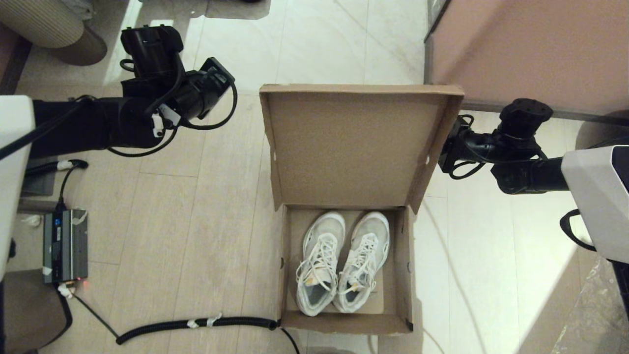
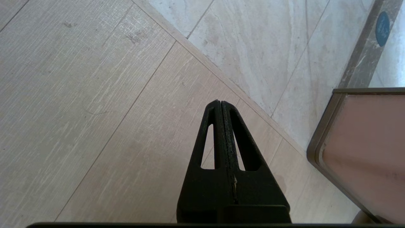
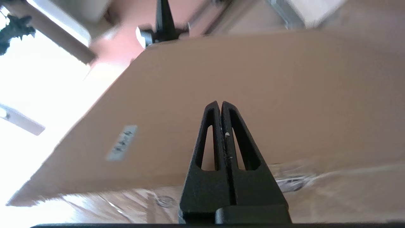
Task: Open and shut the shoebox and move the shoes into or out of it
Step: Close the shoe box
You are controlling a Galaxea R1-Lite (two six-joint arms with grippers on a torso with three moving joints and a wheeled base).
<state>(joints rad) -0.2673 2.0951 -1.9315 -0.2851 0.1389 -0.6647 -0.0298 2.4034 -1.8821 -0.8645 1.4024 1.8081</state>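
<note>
R hand (image 3: 221, 103) closed behind shoebox (image 1: 344, 196) lid, shoes (image 1: 341, 260) inside

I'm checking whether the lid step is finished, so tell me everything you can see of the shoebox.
The shoebox is plain brown cardboard and stands on the floor, open. Its hinged lid is raised at the far side, bare inner face toward the camera. The shoes lie side by side inside. A small white sticker shows on the lid's outer face. The right gripper, shut, is behind the lid; contact is unclear.

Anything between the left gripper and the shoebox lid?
Nothing: the head view shows only bare floor between the shut left gripper and the raised lid of the shoebox.
</note>
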